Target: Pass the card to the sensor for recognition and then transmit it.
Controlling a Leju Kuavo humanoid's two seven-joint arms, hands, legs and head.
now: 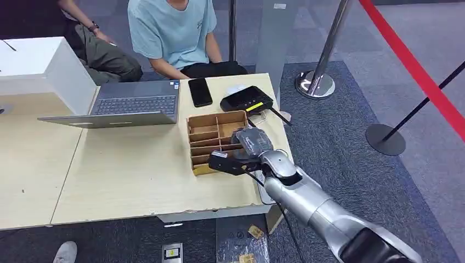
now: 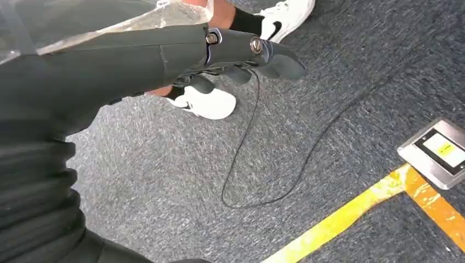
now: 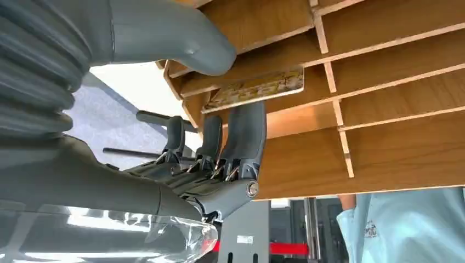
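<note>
Nearest, the silver right arm rises from about five o'clock, and the right hand (image 1: 237,160) sits at the near end of the wooden divider box (image 1: 216,127) on the desk (image 1: 131,170). Up close, the card (image 3: 257,87), with a yellowish patterned face, stands in one of the box's middle slots, and the thumb (image 3: 175,35) on one side and the dark fingers (image 3: 244,131) on the other are closing around its edge; whether they actually pinch it I cannot tell.

The left hand (image 2: 241,52) hangs low over the grey carpet, its fingers open and holding nothing, near a white shoe (image 2: 211,103).

Beyond the box, toward one o'clock, sits the black sensor (image 1: 247,98) with a yellow-green strip. A black phone (image 1: 200,91) lies at twelve o'clock, an open laptop (image 1: 131,104) toward ten o'clock. Farthest, a person in a light blue shirt (image 1: 170,30) sits behind the desk.
</note>
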